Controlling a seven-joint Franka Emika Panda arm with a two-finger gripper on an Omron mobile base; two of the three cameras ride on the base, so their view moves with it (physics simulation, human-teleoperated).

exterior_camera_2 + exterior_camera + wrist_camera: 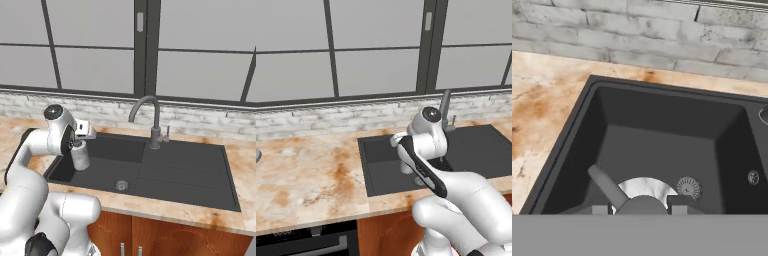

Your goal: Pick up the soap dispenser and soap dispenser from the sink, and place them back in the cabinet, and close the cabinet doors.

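One soap dispenser (643,192), the marbled grey-pumped one, sits pinched between the gripper (639,206) jaws above the sink (662,125) basin, and could slip downward there if the grip only catches its narrow top.

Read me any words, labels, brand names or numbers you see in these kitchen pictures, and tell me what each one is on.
None: no readable text, label, brand or number in any view.
The grey-white soap dispenser in the gripper shows a plain marbled surface, no label.
The sink, faucet, counter and brick wall carry no writing.
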